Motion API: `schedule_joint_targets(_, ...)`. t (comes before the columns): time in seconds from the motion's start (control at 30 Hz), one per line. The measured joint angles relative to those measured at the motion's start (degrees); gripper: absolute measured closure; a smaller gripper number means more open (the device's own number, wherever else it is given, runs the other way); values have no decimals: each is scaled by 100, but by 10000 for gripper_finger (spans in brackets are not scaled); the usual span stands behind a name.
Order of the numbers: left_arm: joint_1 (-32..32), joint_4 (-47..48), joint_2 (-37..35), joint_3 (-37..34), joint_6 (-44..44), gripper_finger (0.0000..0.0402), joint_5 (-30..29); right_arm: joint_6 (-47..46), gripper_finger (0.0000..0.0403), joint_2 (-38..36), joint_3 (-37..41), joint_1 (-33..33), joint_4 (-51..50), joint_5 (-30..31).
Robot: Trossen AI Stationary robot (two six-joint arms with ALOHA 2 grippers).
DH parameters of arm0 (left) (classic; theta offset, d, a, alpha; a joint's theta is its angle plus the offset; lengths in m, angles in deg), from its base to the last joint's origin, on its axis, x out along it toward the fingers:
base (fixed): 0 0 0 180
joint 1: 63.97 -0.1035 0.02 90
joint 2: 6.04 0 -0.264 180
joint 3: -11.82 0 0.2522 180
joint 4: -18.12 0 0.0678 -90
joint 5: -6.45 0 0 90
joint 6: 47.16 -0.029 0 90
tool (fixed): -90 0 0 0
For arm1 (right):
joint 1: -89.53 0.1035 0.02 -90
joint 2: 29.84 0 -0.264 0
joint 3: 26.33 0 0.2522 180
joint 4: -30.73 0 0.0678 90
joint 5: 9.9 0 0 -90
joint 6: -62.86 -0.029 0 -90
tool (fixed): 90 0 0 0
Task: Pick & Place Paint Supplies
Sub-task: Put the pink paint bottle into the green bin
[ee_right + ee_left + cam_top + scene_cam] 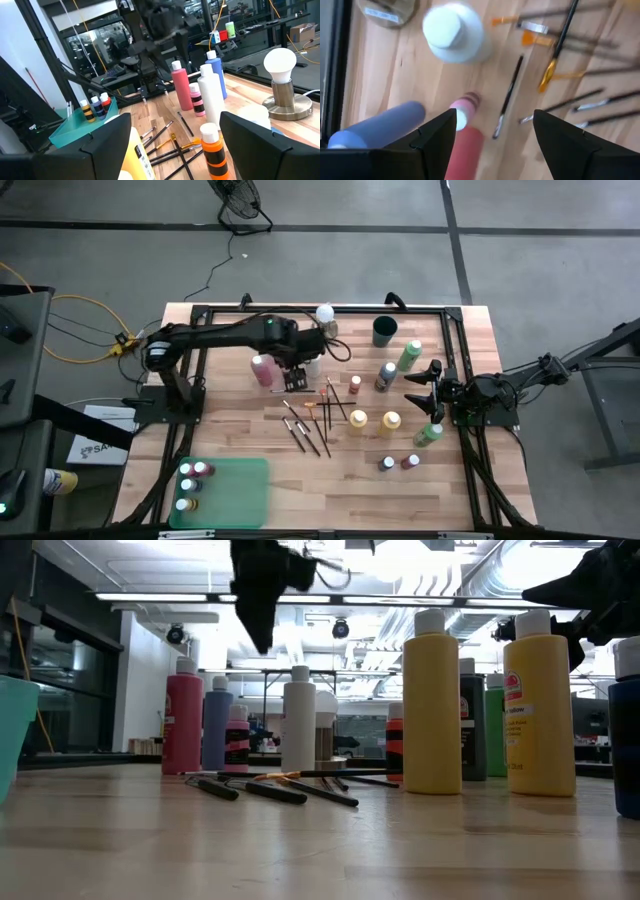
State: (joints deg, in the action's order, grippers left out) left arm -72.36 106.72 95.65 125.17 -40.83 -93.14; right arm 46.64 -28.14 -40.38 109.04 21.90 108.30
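Paint bottles crowd the back half of the wooden table (250,440), and the left gripper (297,370) hangs above one cluster of them with its two dark fingers (437,137) spread wide and nothing between them; in the left wrist view the gap sits over a dark-handled brush on the wood, with a small pink-capped bottle (465,107) just beside one finger, a tall pink bottle (262,370) and a blue-purple bottle (380,122) on that same side, and a white bottle (452,32) with a rounded pale cap farther out. Thin brushes (310,415) lie scattered flat on the wood past the fingers, dark handled, some with orange bristles and metal ferrules, crossing one another; the strip between them and the bottles is narrow.

Farther out, two smooth yellow bottles (372,421) stand upright near mid-table, well apart from the left gripper; small dark bottles (398,463) stand toward the front edge. A teal tray (235,490) sits at the front left corner, four small bottles (190,485) along its left side and the rest of its floor open. A white bulb on a metal base (325,317) and a dark green cup (385,331) stand near the back rail.

The right gripper (428,388) waits at the table's right side, fingers wide apart and holding nothing, with green bottles (410,355) close by and an orange-and-black striped bottle (212,150) showing between its fingers in the right wrist view.
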Motion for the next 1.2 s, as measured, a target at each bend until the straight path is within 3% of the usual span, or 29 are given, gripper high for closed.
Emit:
schedule_joint_targets(0.17,-228,119,326,15,-484,144,169,-1,104,0,0,-2,0,8)
schedule_joint_targets(0.57,-642,333,963,11,-155,144,117,0,104,0,2,-2,22,24)
schedule_joint_targets(1.2,-816,582,1178,15,-223,144,-12,-2,104,0,2,-2,31,20)
